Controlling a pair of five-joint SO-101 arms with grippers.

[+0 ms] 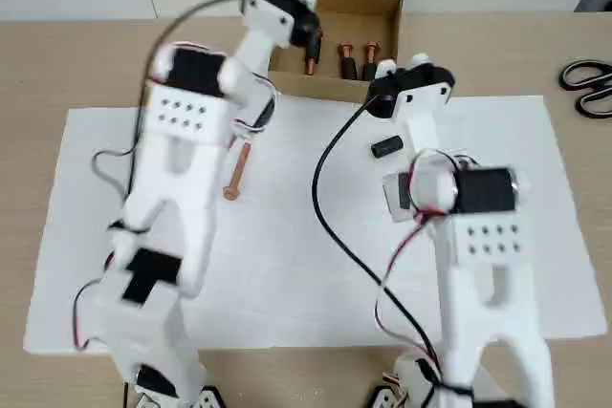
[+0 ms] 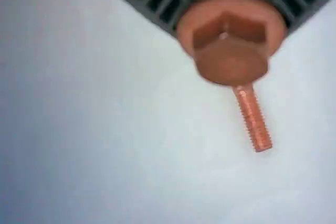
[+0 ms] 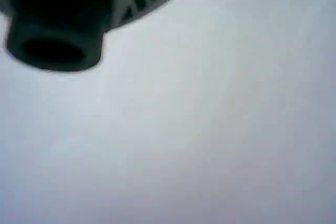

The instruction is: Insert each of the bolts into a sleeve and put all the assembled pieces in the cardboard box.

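3 sleeved bolts (image 1: pixel 345 56) in cardboard box (image 1: pixel 393 9), 1 bare bolt (image 1: pixel 237 171) on paper (image 1: pixel 287 274)

A pale wood surface (image 1: pixel 57 54) is seen from above, covered across most of its middle by a white sheet (image 1: pixel 287 265). A cardboard box (image 1: pixel 394 21) has been set at the sheet's far edge, and a pair of black-handled scissors (image 1: pixel 588 83) is left on the bare wood well off to the side. A copper bolt (image 1: pixel 236 171) appears to lie tilted on the sheet, both ends in view. A black sleeve (image 1: pixel 387 148) is seen nearer the sheet's middle.
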